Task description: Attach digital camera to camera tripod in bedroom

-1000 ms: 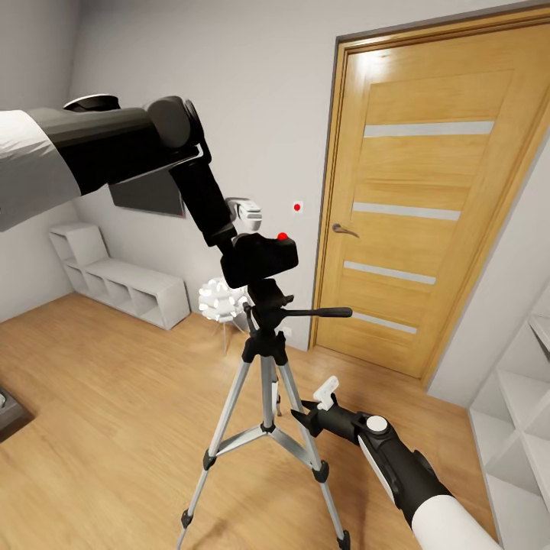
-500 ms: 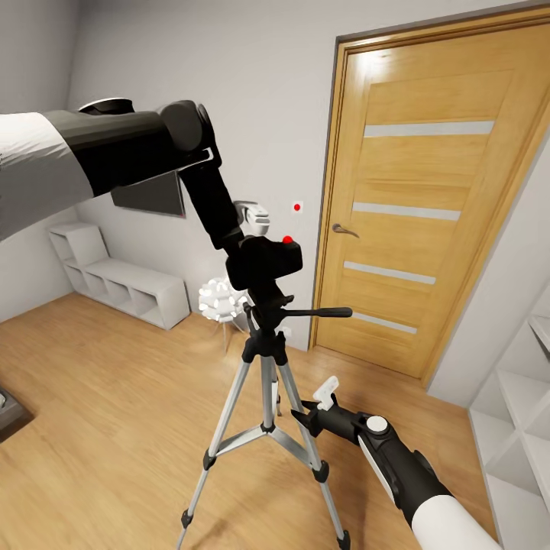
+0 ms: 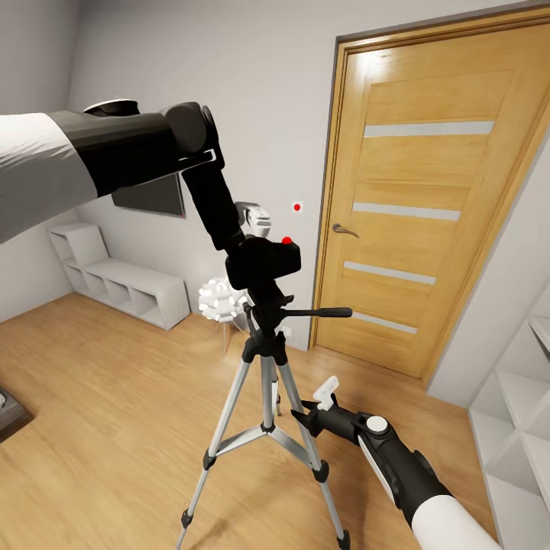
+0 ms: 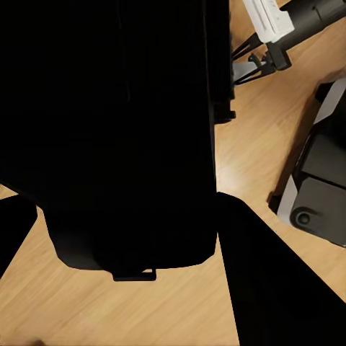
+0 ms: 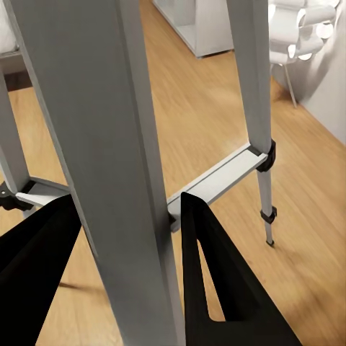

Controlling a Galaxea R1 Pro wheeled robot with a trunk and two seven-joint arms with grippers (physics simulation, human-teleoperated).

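Pale grey walls (image 3: 252,92), light wood plank floor (image 3: 114,412). Wooden door (image 3: 428,198) with pale stripes and a metal handle (image 3: 344,228), at right of the far wall. Low white cube shelf (image 3: 122,286) along the left wall, dark panel (image 3: 149,195) above it. White shelves (image 3: 519,412) at right edge. White lamp (image 3: 220,299) near the door.

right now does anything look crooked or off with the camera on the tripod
Yes, the camera looks tilted, its right side higher. The camera is not yet seated on the tripod head, held by the left gripper. The tripod stands upright with its legs spread on the wood floor.
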